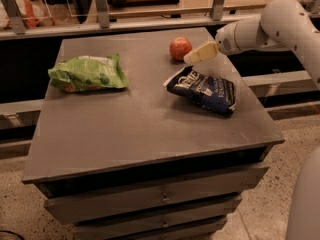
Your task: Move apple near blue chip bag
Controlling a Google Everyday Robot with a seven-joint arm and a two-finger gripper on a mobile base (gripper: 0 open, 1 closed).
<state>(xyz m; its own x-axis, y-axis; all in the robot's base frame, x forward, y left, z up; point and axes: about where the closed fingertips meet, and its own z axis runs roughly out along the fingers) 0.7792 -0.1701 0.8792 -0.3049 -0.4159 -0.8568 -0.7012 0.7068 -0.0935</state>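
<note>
Red-orange apple (180, 48) lies just beside the hovering hand (191, 58).

You see a gray tabletop (125, 129) on a chest with drawers (160, 196). A speckled floor (12, 204) shows at 7 and 5 o'clock. At 12 o'clock a long rail (150, 25) with metal posts (100, 4) runs behind it. The light is dim and warm. The gripper (192, 56) hangs at 1 o'clock.

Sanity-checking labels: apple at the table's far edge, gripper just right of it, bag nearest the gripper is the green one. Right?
No. The camera view shows the blue chip bag nearest the gripper; the green chip bag lies far left. The apple position is as stated.
</note>
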